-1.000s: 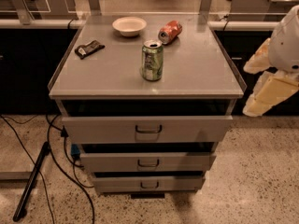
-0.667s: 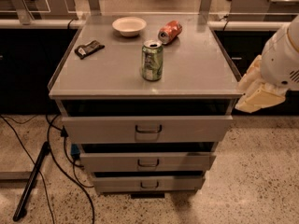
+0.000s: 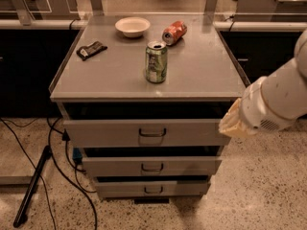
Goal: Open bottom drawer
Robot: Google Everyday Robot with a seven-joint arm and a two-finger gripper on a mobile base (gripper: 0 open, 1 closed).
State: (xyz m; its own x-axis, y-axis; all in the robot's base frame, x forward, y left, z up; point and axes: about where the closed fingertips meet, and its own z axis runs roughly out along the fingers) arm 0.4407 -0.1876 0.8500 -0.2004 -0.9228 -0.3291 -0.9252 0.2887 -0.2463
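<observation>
The bottom drawer (image 3: 152,188) is the lowest of three grey fronts on the metal cabinet (image 3: 201,80). It has a small dark wire handle (image 3: 153,190) at its centre. It sits set back under the middle drawer (image 3: 151,166) and the top drawer (image 3: 146,133). My gripper (image 3: 232,123), the cream-coloured end of the white arm (image 3: 276,102), is at the cabinet's right edge. It is level with the top drawer, well above and to the right of the bottom drawer's handle.
On the cabinet top stand a green can (image 3: 156,62), a red can (image 3: 174,32) lying on its side, a white bowl (image 3: 132,27) and a dark packet (image 3: 91,50). Black cables (image 3: 57,152) and a black pole (image 3: 31,186) lie on the floor at the left.
My arm has swung left and down, from beside the cabinet's right side to its front right corner. The drawers and the things on top have not moved.
</observation>
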